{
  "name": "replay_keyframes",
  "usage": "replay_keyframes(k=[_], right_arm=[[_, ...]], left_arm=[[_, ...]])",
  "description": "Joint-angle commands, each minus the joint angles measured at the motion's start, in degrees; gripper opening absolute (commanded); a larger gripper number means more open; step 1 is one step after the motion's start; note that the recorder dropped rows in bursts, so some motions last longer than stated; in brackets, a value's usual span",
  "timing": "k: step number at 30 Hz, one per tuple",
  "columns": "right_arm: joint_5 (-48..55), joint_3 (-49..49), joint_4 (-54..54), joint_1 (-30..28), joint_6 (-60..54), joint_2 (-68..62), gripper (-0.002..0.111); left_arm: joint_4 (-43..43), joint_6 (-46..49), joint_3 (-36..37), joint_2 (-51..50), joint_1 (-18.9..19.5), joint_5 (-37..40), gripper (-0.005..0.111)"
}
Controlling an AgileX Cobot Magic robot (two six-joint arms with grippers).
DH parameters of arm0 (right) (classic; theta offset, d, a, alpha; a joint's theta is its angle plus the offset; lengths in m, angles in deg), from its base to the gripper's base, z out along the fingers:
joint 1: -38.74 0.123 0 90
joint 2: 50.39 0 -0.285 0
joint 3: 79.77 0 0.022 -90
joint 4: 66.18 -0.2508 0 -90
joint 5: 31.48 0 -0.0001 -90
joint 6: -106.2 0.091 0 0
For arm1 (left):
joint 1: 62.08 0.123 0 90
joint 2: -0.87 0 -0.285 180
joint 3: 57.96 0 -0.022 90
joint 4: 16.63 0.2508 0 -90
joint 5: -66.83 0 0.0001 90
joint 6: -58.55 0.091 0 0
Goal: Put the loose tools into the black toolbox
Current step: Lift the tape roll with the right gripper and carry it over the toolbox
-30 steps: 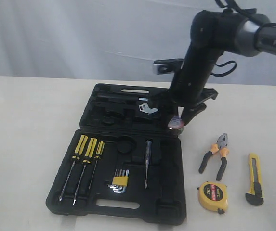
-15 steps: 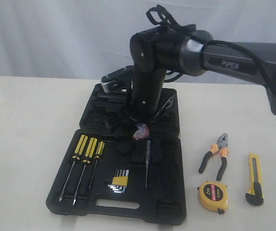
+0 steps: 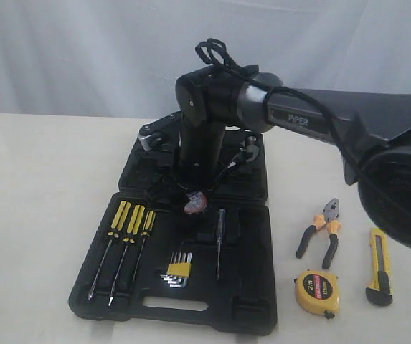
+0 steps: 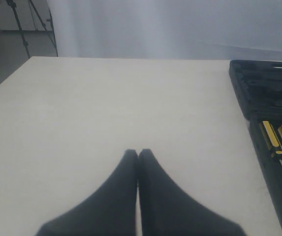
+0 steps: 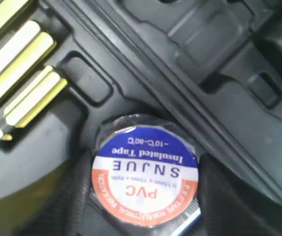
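Note:
The black tape roll (image 3: 194,203) with its blue, white and red label (image 5: 144,169) sits between the fingers (image 5: 77,196) of my right gripper (image 3: 193,198), which is shut on it. It hangs just over the open black toolbox (image 3: 252,287), near the hinge line and beside the screwdriver handles (image 5: 30,93). On the table right of the case lie the orange-and-black pliers (image 3: 320,231), the round yellow tape measure (image 3: 316,290) and the yellow-and-black utility knife (image 3: 379,266). My left gripper (image 4: 139,153) is shut and empty above bare table, left of the toolbox (image 4: 264,88).
Inside the case lie three yellow-handled screwdrivers (image 3: 130,228), a yellow-clipped hex key set (image 3: 178,271) and a thin screwdriver (image 3: 219,242). The right arm (image 3: 212,107) reaches across the case's far half. A pale curtain stands behind the table.
The right arm has swung left and down with the tape roll, from the far half's right edge to just over the near half by the hinge. The loose tools have not moved.

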Motion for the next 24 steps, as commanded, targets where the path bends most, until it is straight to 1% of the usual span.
replay_keyframes(k=[1,9,16,24], right_arm=[[-0.3,1.4,0.3,0.2,0.2,-1.5,0.018],[-0.3,1.7,0.0,0.2,0.2,-2.3,0.018],[-0.4,1.7,-3.9,0.2,-0.7,-2.3,0.018],[0.9,1.7,-3.9,0.2,-0.7,-2.3,0.018]], left_arm=[[0.0,-0.3,0.1,0.1,-0.3,-0.3,0.0],[0.0,-0.3,0.1,0.1,-0.3,-0.3,0.0],[0.0,-0.3,0.1,0.1,-0.3,-0.3,0.0],[0.0,-0.3,0.1,0.1,-0.3,-0.3,0.0]])
